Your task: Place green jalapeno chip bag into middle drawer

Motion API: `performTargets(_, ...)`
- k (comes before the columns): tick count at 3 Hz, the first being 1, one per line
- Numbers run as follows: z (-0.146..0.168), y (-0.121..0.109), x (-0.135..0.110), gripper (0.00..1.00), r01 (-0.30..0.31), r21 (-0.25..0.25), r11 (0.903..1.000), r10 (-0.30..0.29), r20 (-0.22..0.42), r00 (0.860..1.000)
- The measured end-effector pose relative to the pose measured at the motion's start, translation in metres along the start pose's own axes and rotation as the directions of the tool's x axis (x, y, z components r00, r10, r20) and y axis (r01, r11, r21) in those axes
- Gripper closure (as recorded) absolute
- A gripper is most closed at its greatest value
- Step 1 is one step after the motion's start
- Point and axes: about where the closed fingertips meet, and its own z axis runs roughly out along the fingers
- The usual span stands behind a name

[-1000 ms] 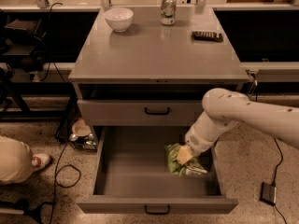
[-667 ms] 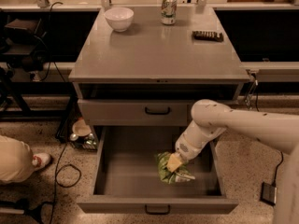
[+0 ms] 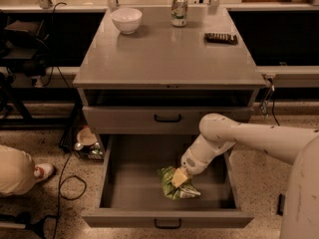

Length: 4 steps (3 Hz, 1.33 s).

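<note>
One arm point(image 3: 249, 138) of yours comes in from the right and bends down into the open middle drawer point(image 3: 134, 183), which is pulled well out of the grey cabinet point(image 3: 164, 54). Your gripper point(image 3: 179, 177) sits low inside that drawer, right of centre and nearer the front wall than the back. Its pale yellowish fingers point(image 3: 181, 175) are parting at the upper end of the green jalapeno chip bag point(image 3: 175, 189). They are slightly open, though no clear gap is visible.

The bag lies under and in front of the fingers. Its lower end appears to rest on the drawer floor, apart from the side walls. The drawer's black handle point(image 3: 167, 224) shows at the bottom edge. The upper drawer point(image 3: 124, 119) above it is shut.

On the cabinet top you have a white bowl point(image 3: 126, 20) at the back left, a green-white soda can point(image 3: 179, 9) at the back centre, and a dark flat packet point(image 3: 221, 37) to the right. All are well apart from the arm.
</note>
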Motion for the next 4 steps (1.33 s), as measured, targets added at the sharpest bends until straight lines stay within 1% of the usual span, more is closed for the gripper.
performTargets(1,0.001,0.001,0.000,0.58,0.000,-0.002,1.0000,0.000,-0.003,1.000)
performTargets(2,0.003,0.001,0.001,0.36,0.001,-0.004,1.0000,-0.001,-0.005,1.000)
performTargets(3,-0.001,-0.005,0.005,0.12,-0.001,-0.012,0.9999,0.002,0.032,1.000)
performTargets(4,-0.016,-0.014,0.016,0.00,-0.003,-0.003,1.0000,0.004,0.124,0.992)
